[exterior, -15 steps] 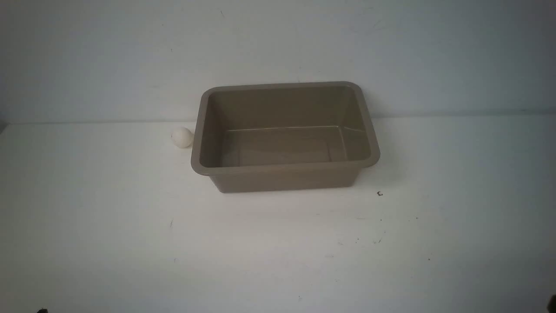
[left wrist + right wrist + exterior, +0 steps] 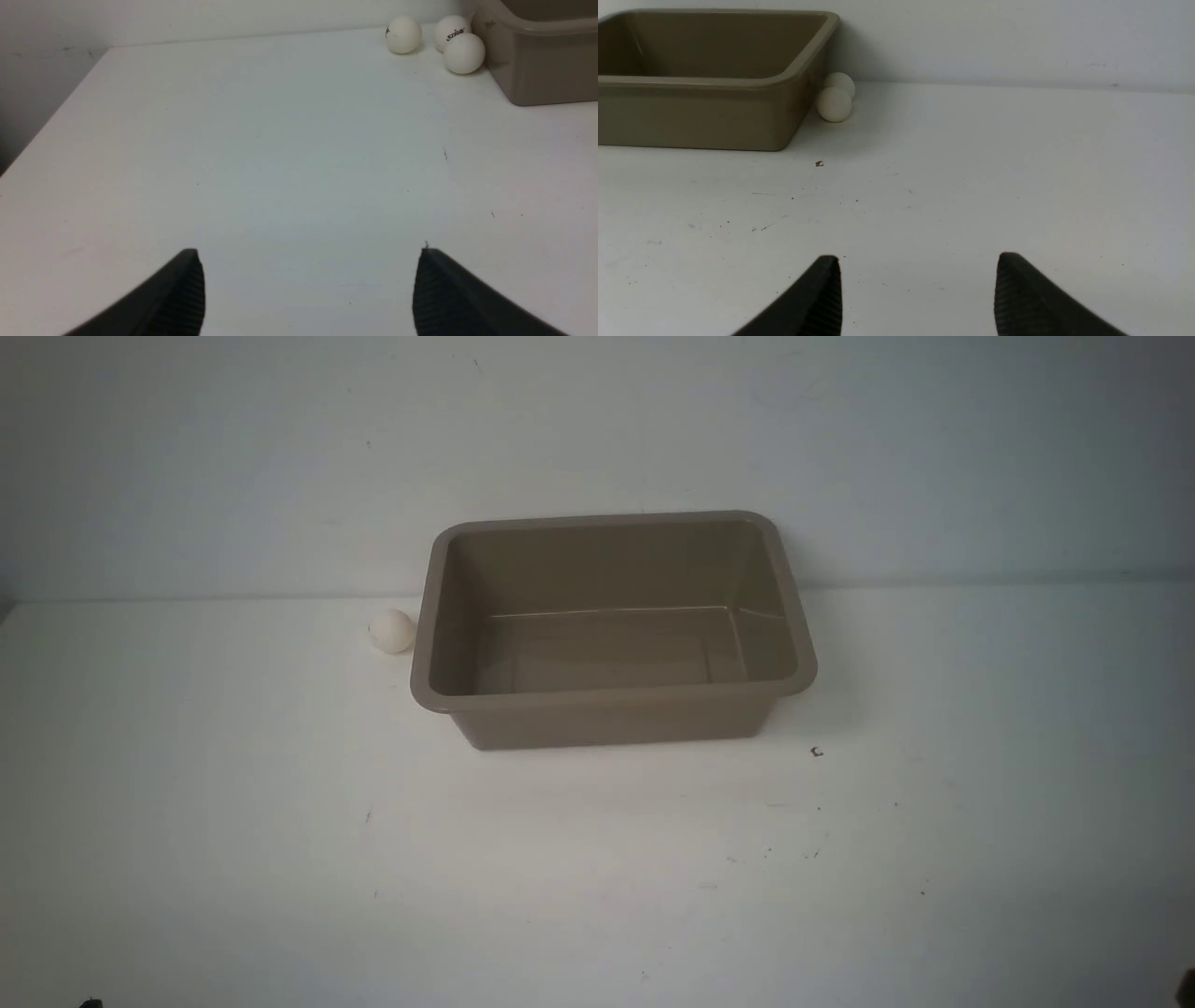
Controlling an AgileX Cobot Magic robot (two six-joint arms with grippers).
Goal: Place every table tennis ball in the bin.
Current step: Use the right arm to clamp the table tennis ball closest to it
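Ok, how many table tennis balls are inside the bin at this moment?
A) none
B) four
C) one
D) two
A: in the front view the bin shows only its bare floor and walls, and the one table tennis ball seen there sits on the table outside the bin's left wall.

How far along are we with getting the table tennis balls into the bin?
Done: nothing yet. The bin looks empty in the front view.
In hand: nothing. The left gripper and right gripper both show open, empty jaws.
Left: every ball in view is on the table: three balls by the bin's left side, two more balls by its right side.
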